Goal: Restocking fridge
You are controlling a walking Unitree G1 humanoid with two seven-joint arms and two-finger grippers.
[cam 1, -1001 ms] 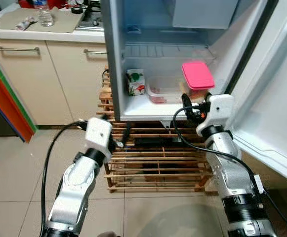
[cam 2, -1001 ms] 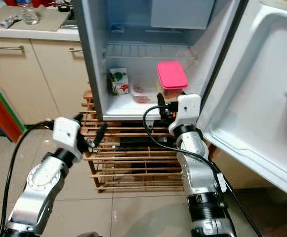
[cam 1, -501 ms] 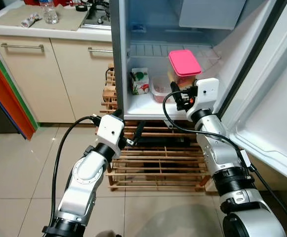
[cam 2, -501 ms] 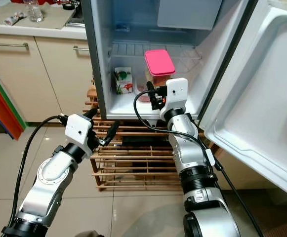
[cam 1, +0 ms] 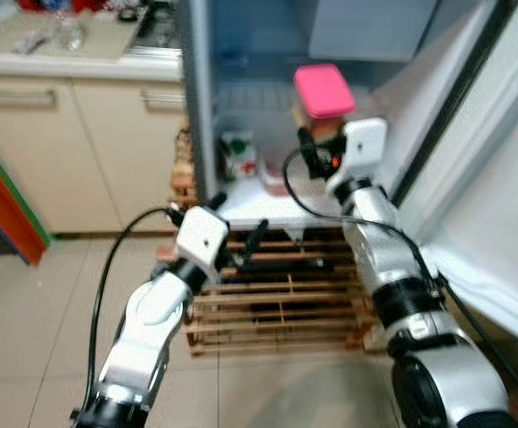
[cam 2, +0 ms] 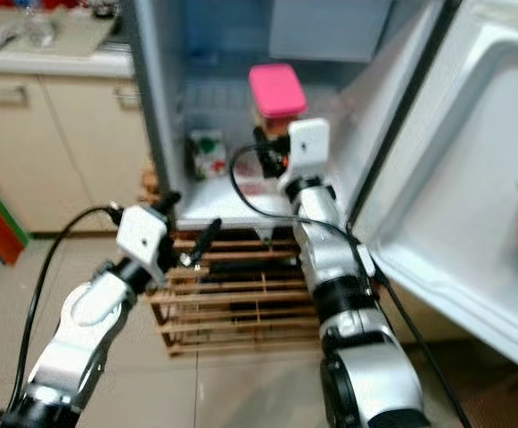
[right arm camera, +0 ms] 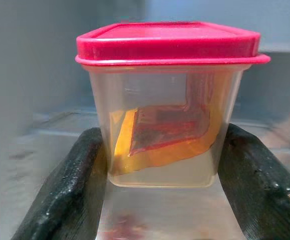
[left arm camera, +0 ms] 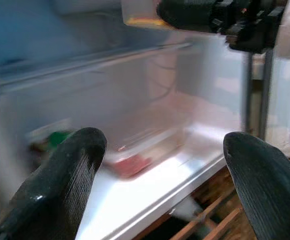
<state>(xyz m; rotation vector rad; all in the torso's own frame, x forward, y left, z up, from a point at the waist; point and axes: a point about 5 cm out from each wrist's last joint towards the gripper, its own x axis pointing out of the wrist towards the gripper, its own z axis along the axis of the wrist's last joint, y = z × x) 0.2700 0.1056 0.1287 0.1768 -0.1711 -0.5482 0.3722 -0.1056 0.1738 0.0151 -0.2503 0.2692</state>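
Holding pink-lidded container [right arm camera: 169,100] clamped in right gripper [right arm camera: 159,195] at open fridge [cam 1: 241,192] | left gripper [left arm camera: 159,165] jaws apart, empty | we should keep it level; lower gently onto shelf

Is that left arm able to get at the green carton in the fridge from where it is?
Probably yes. The left gripper is open, just below the fridge floor, and the carton stands near the front with nothing before it. The right gripper, holding the tub, is off to the side.

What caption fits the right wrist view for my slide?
Right pincer grips a clear tub with pink lid, held upright inside the open fridge.
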